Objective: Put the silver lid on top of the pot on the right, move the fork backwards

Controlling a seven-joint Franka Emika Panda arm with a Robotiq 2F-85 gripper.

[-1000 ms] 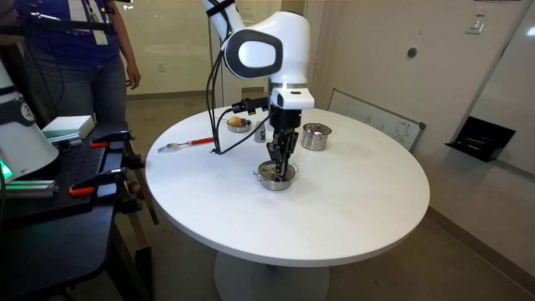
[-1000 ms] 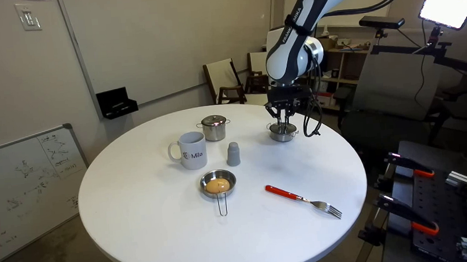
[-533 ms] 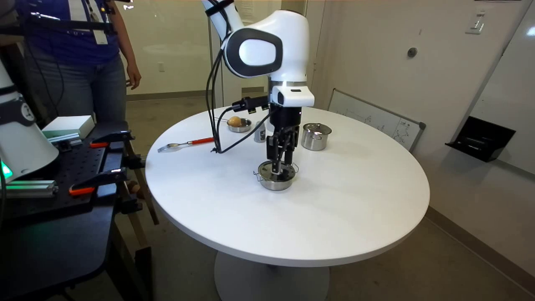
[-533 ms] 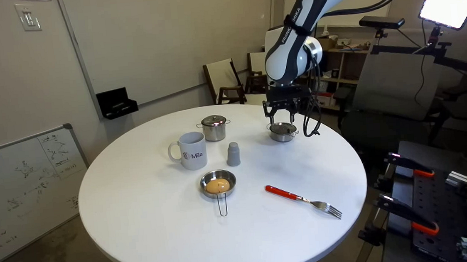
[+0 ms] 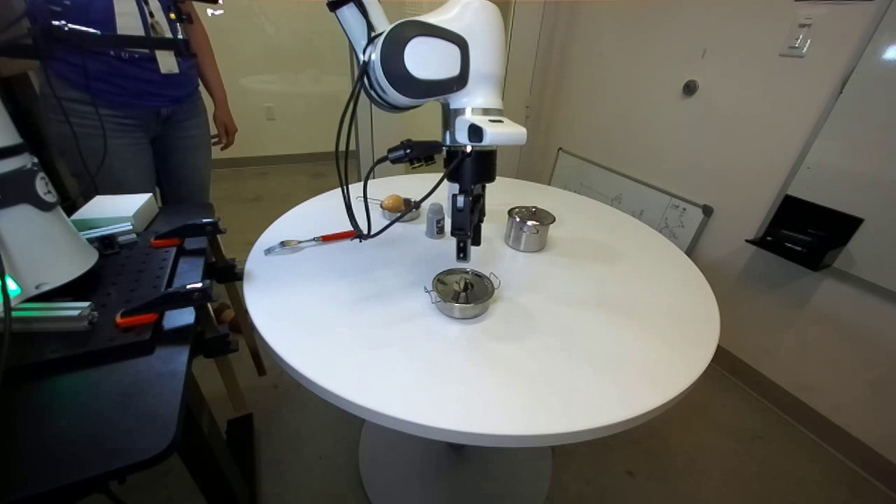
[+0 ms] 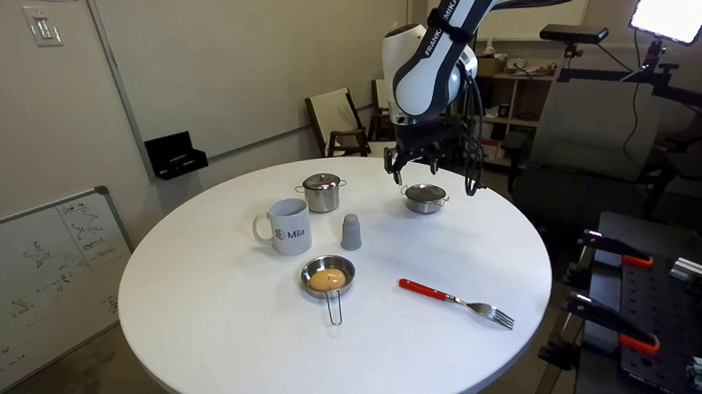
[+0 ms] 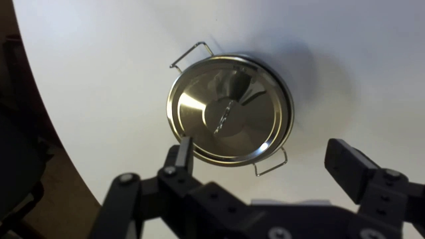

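Two stubby black fingers (image 7: pixel 348 169) stand spread wide apart, released, and the black gripper (image 7: pixel 260 148) hovers clear of a flat, round, silver metal lid (image 7: pixel 229 116) with a small knob at its centre. That lid lies on top of a wide, low, shiny silver metal pot (image 5: pixel 463 310), whose two wire handles jut out on opposite sides; the pot stands set in from the curved edge of a round white table (image 5: pixel 595 336). Above them hangs a white robot arm (image 5: pixel 483 70) with dark grey trim. In an exterior view, a taller, narrower silver metal pot (image 6: pixel 323 198), also lidded, stands toward the table's far edge. Near it are a white mug (image 6: pixel 290 217) printed with the word Mila and a small grey upright shaker-like container (image 6: pixel 351 234). Closer to the near edge, a shallow silver metal pan (image 6: pixel 328 262) with a wire handle holds a tan egg-shaped object (image 6: pixel 327 279). In both exterior views, the long silver metal fork (image 6: pixel 443 295) with a red-orange handle lies well apart from the low pot, its tines toward the table edge that faces a black workbench (image 5: pixel 91 406). Orange-tipped black clamps (image 5: pixel 171 299) sit along the edge of that bench, and beyond it stands a person (image 5: pixel 129 98) in a blue top and jeans. Past the table's edge, a framed whiteboard (image 5: pixel 623 199) with writing on it leans against a pale wall (image 5: pixel 630 84).
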